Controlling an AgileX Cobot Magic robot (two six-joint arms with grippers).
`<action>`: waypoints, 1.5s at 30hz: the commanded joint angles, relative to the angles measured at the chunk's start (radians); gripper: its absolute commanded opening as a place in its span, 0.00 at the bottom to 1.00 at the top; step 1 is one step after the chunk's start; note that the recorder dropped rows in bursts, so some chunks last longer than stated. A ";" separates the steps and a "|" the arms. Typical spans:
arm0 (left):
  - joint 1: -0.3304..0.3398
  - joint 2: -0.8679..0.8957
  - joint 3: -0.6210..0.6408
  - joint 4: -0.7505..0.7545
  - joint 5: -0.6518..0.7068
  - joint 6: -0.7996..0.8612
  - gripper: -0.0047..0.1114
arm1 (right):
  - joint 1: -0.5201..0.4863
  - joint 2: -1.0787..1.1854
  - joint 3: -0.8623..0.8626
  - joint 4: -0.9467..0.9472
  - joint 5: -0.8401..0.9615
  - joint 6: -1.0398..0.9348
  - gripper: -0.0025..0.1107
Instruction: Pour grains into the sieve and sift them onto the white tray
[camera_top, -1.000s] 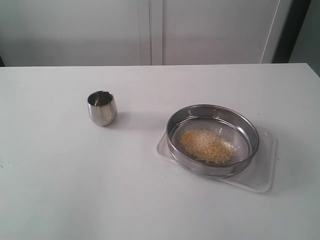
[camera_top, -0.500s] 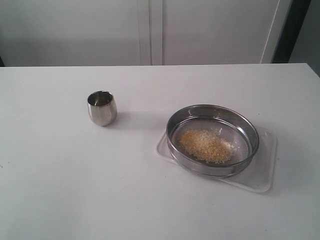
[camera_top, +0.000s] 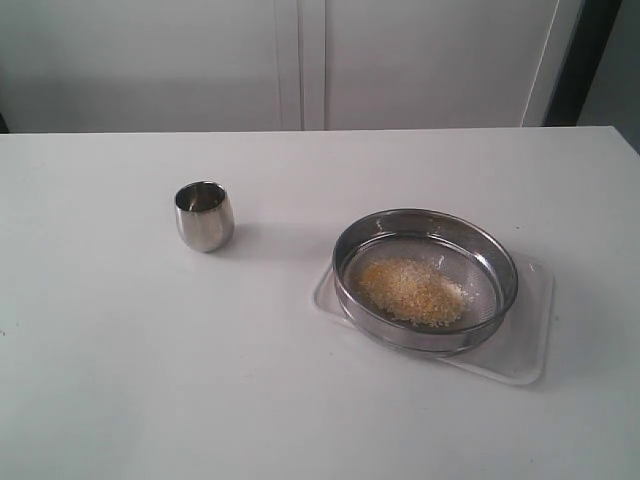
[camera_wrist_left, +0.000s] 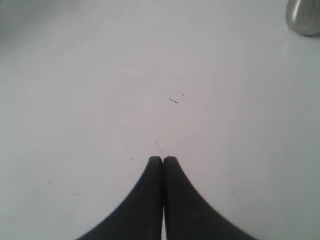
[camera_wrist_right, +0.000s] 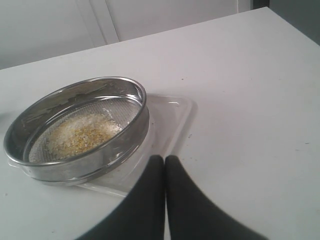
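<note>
Grains (camera_top: 413, 290): yellow-white heap on the sieve (camera_top: 425, 340) mesh.
Sieve: upright on the white tray (camera_top: 522, 352), on the bench (camera_top: 150, 380).
Cup (camera_top: 205, 216): upright, well apart from the sieve.
My left jaws: closed, empty, above bare bench.
My right jaws: closed, empty, near the white tray.

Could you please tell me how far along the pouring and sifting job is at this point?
Pouring looks done: the grains lie in the sieve, which sits on the white tray, and the steel cup stands upright apart. Nothing is in hand: the left gripper and right gripper are both shut and empty. Sifting seems left; the tray's visible parts look almost bare.
</note>
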 joint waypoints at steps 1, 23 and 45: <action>0.004 -0.005 0.018 -0.001 0.004 -0.002 0.04 | -0.002 -0.004 0.006 0.000 -0.013 0.002 0.02; 0.004 -0.005 0.020 -0.121 -0.002 0.095 0.04 | -0.002 -0.004 0.006 0.000 -0.013 0.002 0.02; 0.004 -0.005 0.095 -0.121 -0.059 0.095 0.04 | -0.002 -0.004 0.006 0.000 -0.013 0.002 0.02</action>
